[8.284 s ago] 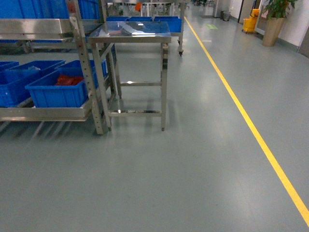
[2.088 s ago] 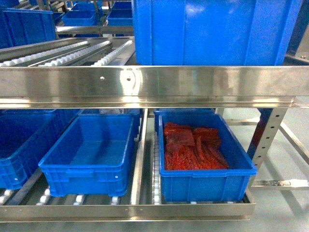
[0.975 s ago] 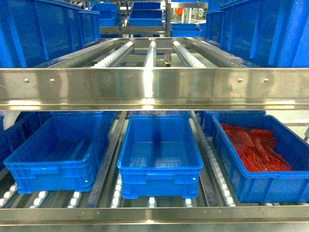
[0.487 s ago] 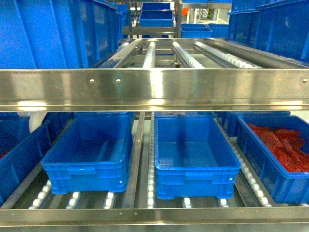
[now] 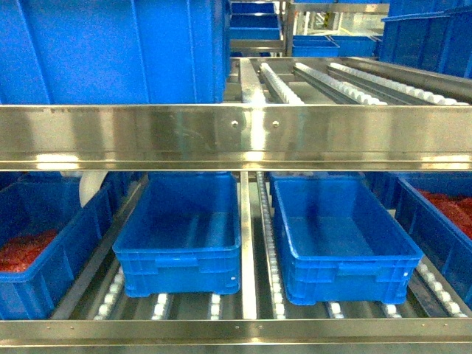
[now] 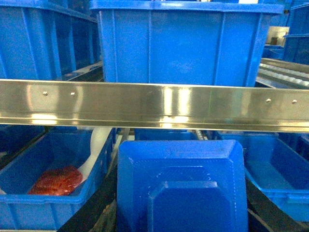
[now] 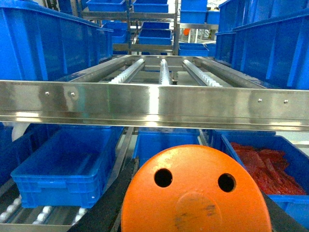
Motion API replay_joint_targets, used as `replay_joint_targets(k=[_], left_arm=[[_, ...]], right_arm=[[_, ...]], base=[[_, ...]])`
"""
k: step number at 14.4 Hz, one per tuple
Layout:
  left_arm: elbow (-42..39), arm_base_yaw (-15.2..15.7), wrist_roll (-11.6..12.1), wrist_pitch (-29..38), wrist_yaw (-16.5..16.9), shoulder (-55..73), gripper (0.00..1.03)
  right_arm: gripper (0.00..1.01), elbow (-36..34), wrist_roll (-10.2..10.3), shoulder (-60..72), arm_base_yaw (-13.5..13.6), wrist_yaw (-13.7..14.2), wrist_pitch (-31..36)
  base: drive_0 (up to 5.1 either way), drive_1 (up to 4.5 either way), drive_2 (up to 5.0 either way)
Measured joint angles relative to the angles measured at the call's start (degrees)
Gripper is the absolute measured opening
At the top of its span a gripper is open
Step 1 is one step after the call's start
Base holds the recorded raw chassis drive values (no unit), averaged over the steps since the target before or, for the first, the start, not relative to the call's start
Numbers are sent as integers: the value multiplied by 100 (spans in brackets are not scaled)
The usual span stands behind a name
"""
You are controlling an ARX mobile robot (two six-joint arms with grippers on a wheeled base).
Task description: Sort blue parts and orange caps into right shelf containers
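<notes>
Nearest the left wrist camera, the left gripper (image 6: 181, 227) holds a bright-blue blocky plastic part (image 6: 181, 188) clamped between dark fingers (image 6: 91, 212). The right gripper (image 7: 195, 227) clamps an orange round plastic cap (image 7: 195, 193). Beyond both runs the stainless-steel shelf rail (image 5: 236, 136); below it sit two open blue plastic bins (image 5: 339, 236), side by side.

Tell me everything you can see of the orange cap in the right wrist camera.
The orange cap fills the lower middle of the right wrist view, its round, flat end facing the camera. It looks like smooth matte plastic, with two small dark holes side by side and a faint scuffed circle below them. Dark gripper parts flank it on both sides. Its side printing is out of sight.
</notes>
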Motion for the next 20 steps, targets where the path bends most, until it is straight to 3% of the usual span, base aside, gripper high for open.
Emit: replay_joint_targets(k=[20], left_arm=[[0,0,0,-9,26,0,43]], right_arm=[[44,0,2,0,0,20,4]], base=[[0,0,0]])
